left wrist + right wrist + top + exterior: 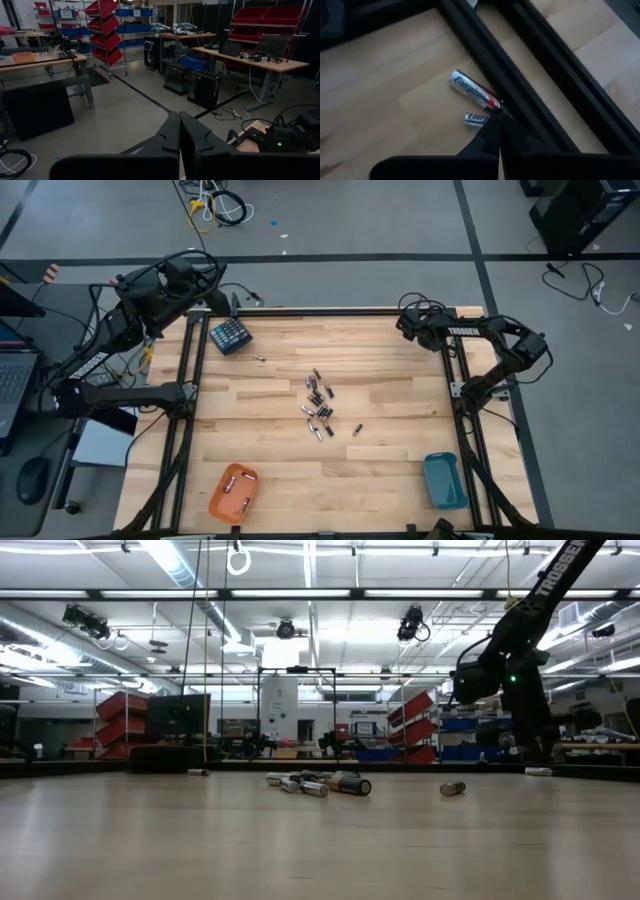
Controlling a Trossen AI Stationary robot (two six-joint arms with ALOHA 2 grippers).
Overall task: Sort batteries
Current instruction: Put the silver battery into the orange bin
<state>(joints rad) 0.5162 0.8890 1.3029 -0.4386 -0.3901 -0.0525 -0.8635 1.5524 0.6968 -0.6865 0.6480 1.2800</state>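
While both my grippers are clenched and empty, only the right one beside the small silvery-dark cylindrical batteries (319, 410) | step: not begun | next: reach that pile.

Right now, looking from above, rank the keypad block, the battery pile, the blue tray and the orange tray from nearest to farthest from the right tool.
From the right tool, at the table's far right corner:
1. Battery pile, table centre.
2. Blue tray, near right edge.
3. Keypad block, far left; clearly farther than the blue tray.
4. Orange tray, near left.
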